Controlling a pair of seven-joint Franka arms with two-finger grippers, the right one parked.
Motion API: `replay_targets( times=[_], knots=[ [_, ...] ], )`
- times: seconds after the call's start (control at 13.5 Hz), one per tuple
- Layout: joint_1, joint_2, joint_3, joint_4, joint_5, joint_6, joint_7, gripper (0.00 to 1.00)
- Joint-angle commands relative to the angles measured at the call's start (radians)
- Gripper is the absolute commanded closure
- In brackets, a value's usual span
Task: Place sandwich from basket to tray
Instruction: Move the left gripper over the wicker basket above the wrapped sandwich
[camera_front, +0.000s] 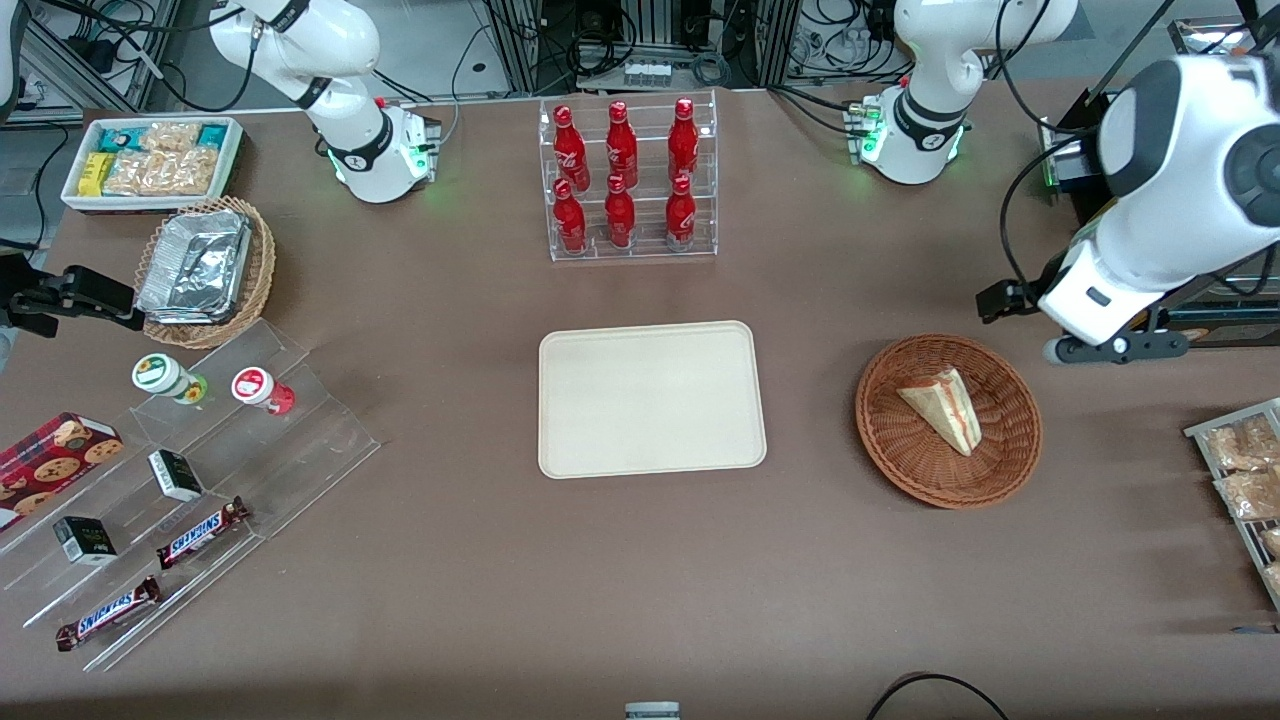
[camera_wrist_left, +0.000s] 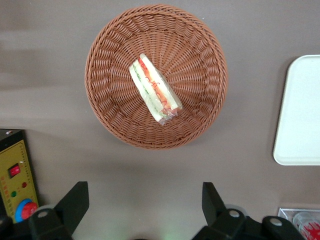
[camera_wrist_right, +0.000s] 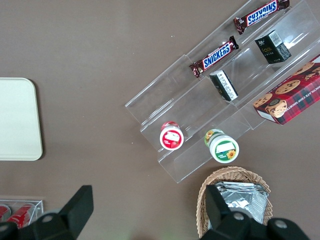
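The sandwich (camera_front: 945, 408), a pale wedge with red, pink and green filling, lies in the round reddish-brown wicker basket (camera_front: 890, 470). The cream tray (camera_front: 650, 400) lies flat beside the basket, toward the parked arm's end, with nothing on it. My left gripper (camera_front: 1005, 300) hangs high above the table, beside the basket and farther from the front camera than it. In the left wrist view the gripper (camera_wrist_left: 142, 200) is open wide and holds nothing; the sandwich (camera_wrist_left: 155, 90), the basket (camera_wrist_left: 200, 45) and an edge of the tray (camera_wrist_left: 302, 110) show there.
A clear rack of red bottles (camera_front: 630, 180) stands farther from the front camera than the tray. A wire rack of snack packets (camera_front: 1245, 480) and a yellow control box (camera_wrist_left: 15, 185) are at the working arm's end. A foil-tray basket (camera_front: 205, 270) and an acrylic snack stand (camera_front: 180, 480) are at the parked arm's end.
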Motion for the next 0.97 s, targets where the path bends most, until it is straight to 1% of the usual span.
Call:
replay_targets(
  times=[0.0, 0.22, 0.45, 0.59, 0.74, 0.89],
  knots=[
    [0.002, 0.015, -0.001, -0.071, -0.007, 0.081, -0.048, 0.0],
    [0.002, 0.052, -0.001, -0.111, -0.006, 0.153, -0.073, 0.0],
    [0.002, 0.063, -0.001, -0.175, -0.006, 0.254, -0.093, 0.0],
    [0.002, 0.083, 0.001, -0.201, -0.006, 0.31, -0.135, 0.0],
    [0.002, 0.109, 0.001, -0.204, -0.006, 0.334, -0.235, 0.0],
    [-0.003, 0.138, -0.001, -0.201, -0.004, 0.359, -0.429, 0.0]
  ],
)
